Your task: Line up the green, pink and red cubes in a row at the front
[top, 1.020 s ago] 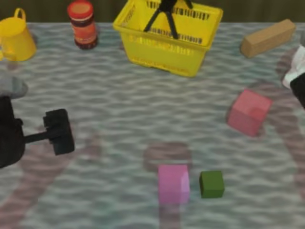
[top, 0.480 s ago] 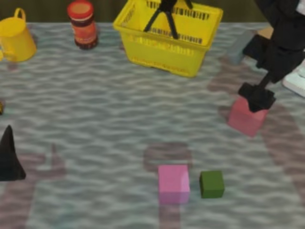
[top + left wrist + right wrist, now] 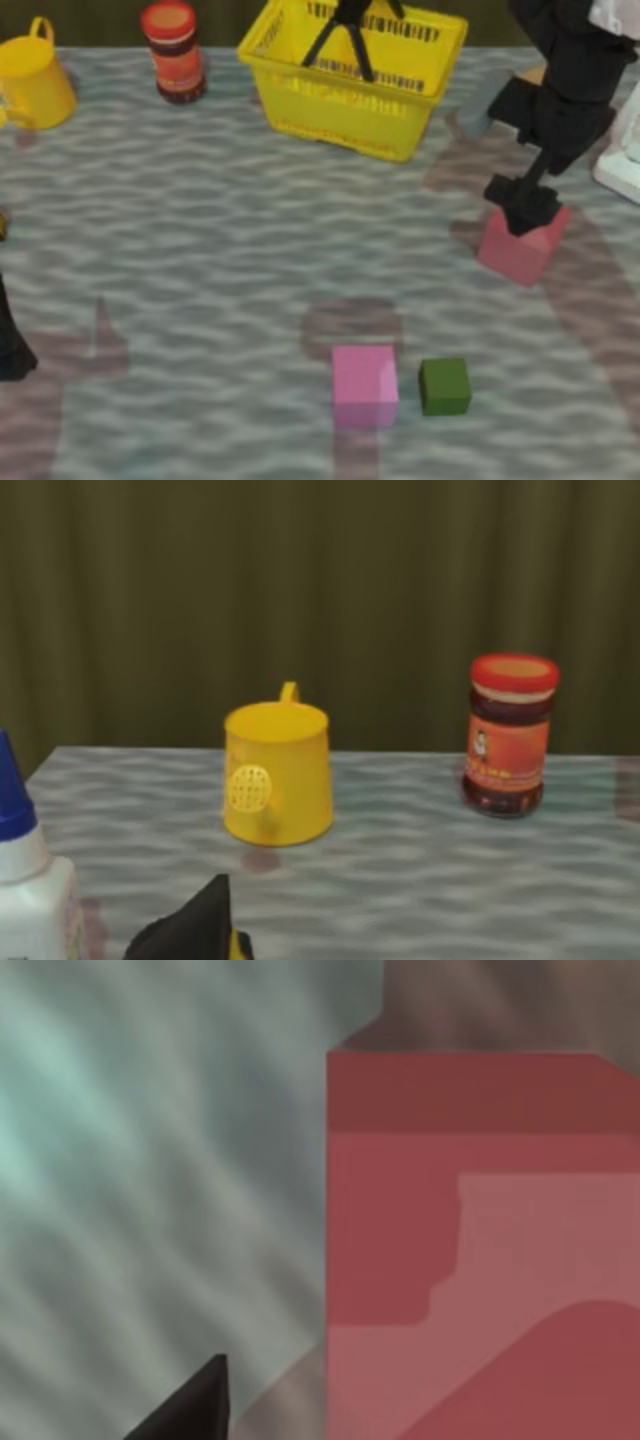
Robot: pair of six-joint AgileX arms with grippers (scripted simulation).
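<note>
The red cube (image 3: 520, 250), matte and turned cornerwise to the table edge, sits well right of the yellow basket (image 3: 352, 70). The right gripper (image 3: 522, 205) is upon its top; whether its fingers grip I cannot tell. Pink cube (image 3: 364, 385) and green cube (image 3: 445, 386) stand just beside each other, in front of the basket. The left arm is parked far left.

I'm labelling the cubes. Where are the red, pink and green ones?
red cube (image 3: 520, 255), top view, its front face below the hand.
pink cube (image 3: 364, 385), top view, its top face.
green cube (image 3: 444, 386), top view, its top face.
</note>
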